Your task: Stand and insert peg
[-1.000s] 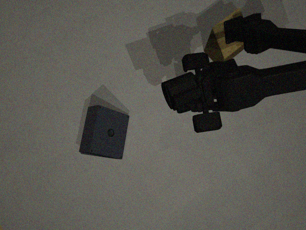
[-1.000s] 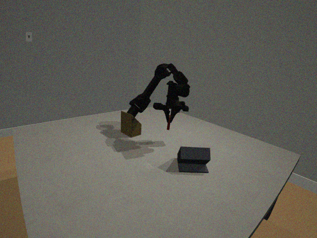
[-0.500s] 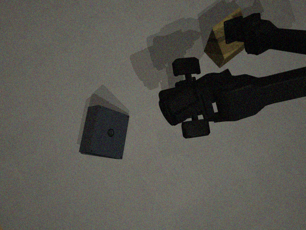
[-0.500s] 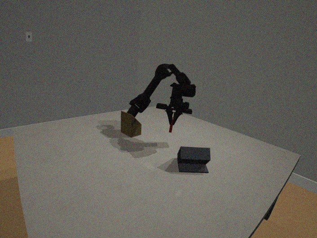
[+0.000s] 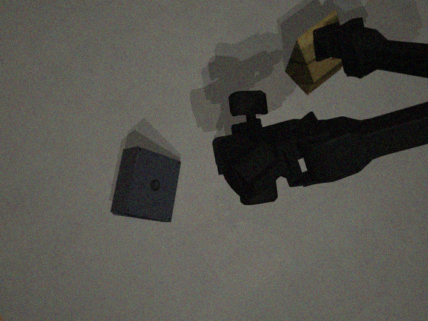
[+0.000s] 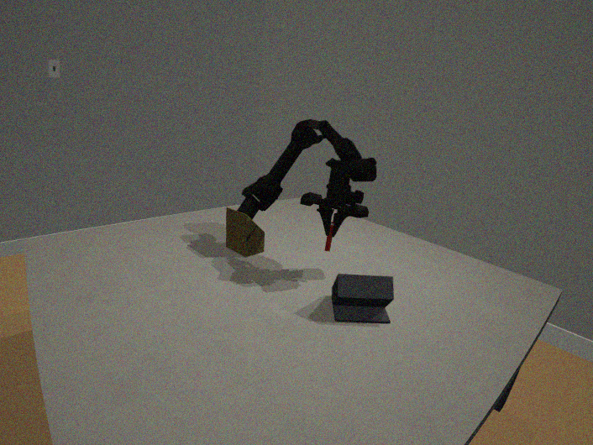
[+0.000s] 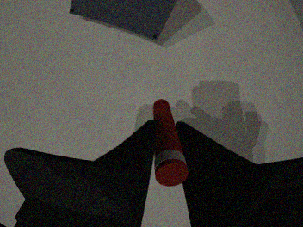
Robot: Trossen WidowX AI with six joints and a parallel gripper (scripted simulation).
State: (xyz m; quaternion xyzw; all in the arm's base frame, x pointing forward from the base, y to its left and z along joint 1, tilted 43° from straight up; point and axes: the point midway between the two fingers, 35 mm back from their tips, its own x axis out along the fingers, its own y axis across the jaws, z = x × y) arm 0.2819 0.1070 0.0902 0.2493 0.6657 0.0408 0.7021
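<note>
A red peg [image 6: 328, 243] [image 7: 167, 133] is held between the fingertips of my gripper [image 6: 331, 232] [image 7: 165, 127], which is shut on it. The peg's banded end points up toward the wrist camera, and its plain end points down, slightly tilted, above the table. In the top view the peg is hidden under the arm. The dark blue sloped panel [image 5: 148, 203] [image 6: 364, 287] [image 7: 120, 15] stands on the table, apart from the gripper. Its round hole [image 5: 154, 185] shows in the top view; the exterior camera sees the panel from behind, and the wrist view cuts off its upper part.
A yellow-brown wooden block [image 5: 302, 72] [image 6: 244, 237] with slanted faces stands on the table [image 6: 191, 363] near the arm's base. In the top view it is partly behind the arm. The arm casts shadows on the table between the block and the panel.
</note>
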